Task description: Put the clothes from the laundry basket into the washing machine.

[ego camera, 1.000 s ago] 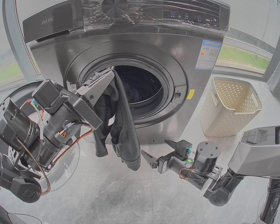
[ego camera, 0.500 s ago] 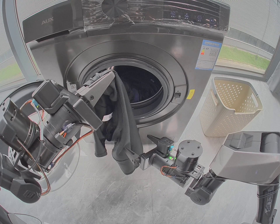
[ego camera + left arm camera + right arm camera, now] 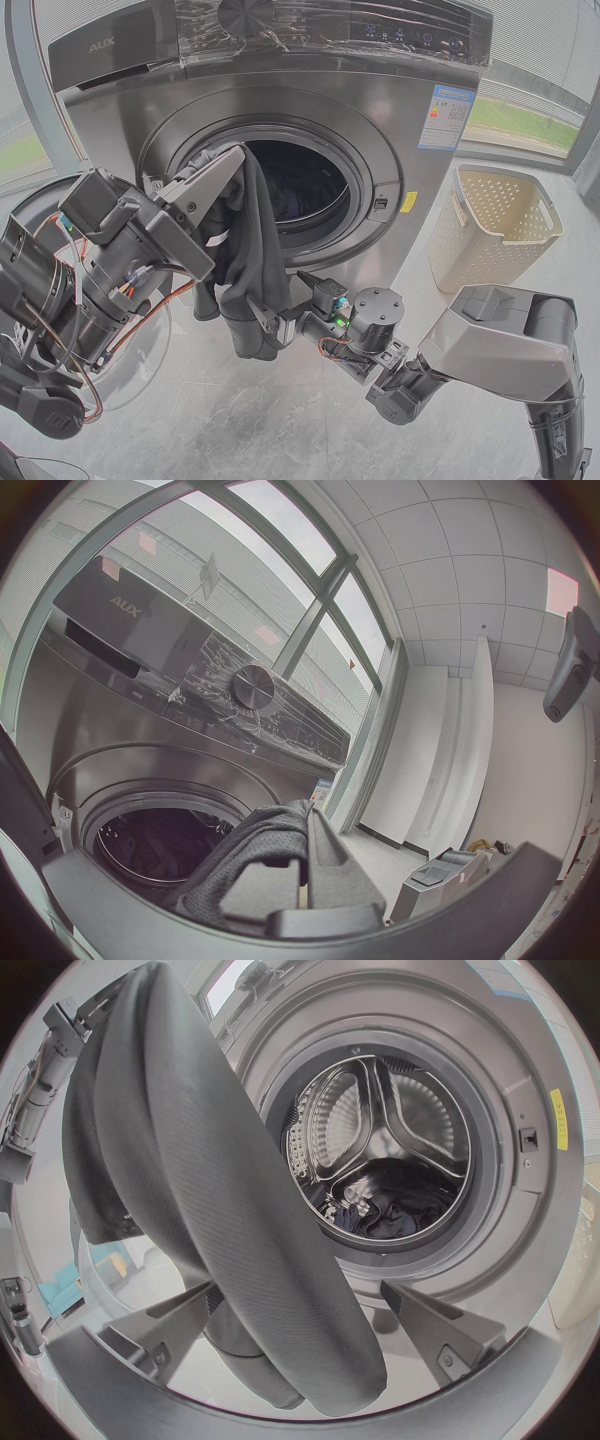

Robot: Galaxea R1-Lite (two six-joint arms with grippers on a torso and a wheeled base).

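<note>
Head view: we note the left gripper (image 3: 228,164) raised at the left rim of the washing machine (image 3: 387,125) opening, fingers clamped on a dark grey garment (image 3: 256,250) that hangs down the machine's front. The right gripper (image 3: 282,295) sits low at the garment's hanging end, fingers spread wide. The laundry basket (image 3: 494,244) stands on the floor just right of the machine.

Left wrist view: we see the fabric (image 3: 262,842) pinched in the fingers and bunched over them, with the drum (image 3: 156,849) beyond.

Right wrist view: fingers (image 3: 181,1316) wide apart, and the garment (image 3: 206,1166) drops between them, unclamped. Dark clothes (image 3: 387,1207) lie in the drum's bottom.
</note>
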